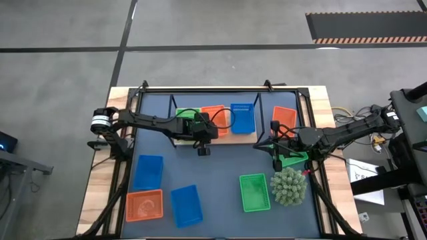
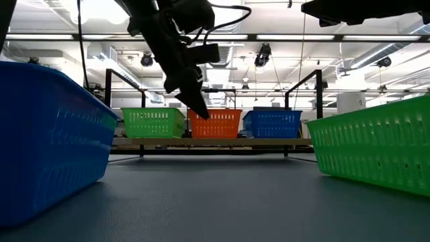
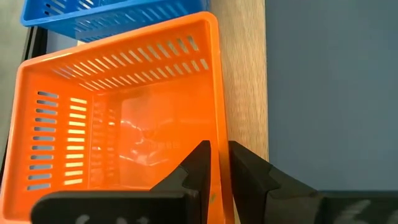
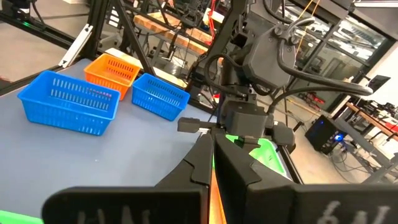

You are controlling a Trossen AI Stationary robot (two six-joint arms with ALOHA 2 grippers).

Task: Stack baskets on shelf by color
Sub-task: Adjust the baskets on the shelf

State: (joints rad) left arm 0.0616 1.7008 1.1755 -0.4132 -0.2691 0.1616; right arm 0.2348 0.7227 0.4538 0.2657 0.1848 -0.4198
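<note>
– Orange plastic, slotted walls. High view first: where is it?
– The orange basket (image 1: 219, 115) sits mid-shelf (image 1: 240, 139), between a green basket (image 1: 184, 114) and a blue basket (image 1: 243, 117). Its long axis runs front to back across the board. The left pincer (image 1: 203, 148) is at its front short end. The right pincer (image 1: 277, 155) waits near the worktop's (image 1: 100, 200) right side, so the left arm is the nearer.
– Low view?
– All three stand level on the light wood, and the left pincer (image 2: 198, 107) meets the orange basket's (image 2: 218, 124) top edge.
– Left wrist view: what is the grip?
– The left pincer (image 3: 221, 165) appears clenched on the front wall of the orange basket (image 3: 124, 124), one finger inside and one outside. Bare wood (image 3: 245, 74) lies just beside it.
– And the right pincer's state?
– Closed and empty.
– Judgement?
– The next move turns on that front-wall hold, with the basket lying straight ahead of the pincer.
</note>
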